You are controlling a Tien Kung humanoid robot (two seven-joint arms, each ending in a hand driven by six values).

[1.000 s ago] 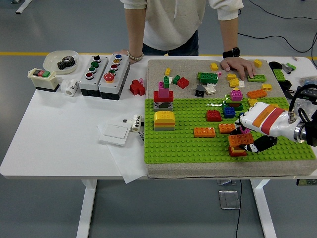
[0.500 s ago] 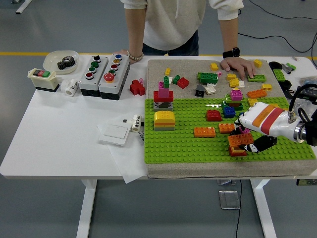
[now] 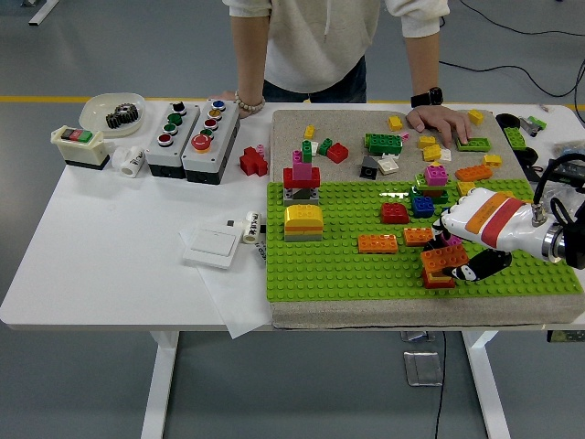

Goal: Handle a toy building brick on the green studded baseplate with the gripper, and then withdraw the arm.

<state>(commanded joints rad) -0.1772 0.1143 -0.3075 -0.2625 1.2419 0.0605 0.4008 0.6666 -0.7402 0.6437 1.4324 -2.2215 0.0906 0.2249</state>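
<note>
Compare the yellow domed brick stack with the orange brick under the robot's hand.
The yellow domed stack stands free on the left of the green baseplate; the orange brick sits at the right, under the right hand. The yellow one has a rounded top, the orange one is flat and studded. The yellow stack stands on the baseplate, the orange brick on other bricks.

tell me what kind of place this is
Probably a robotics lab or test workshop, not a home: grey floor with a yellow line, industrial button boxes and a gear on the white table, and a robot hand on bricks on a baseplate.
</note>
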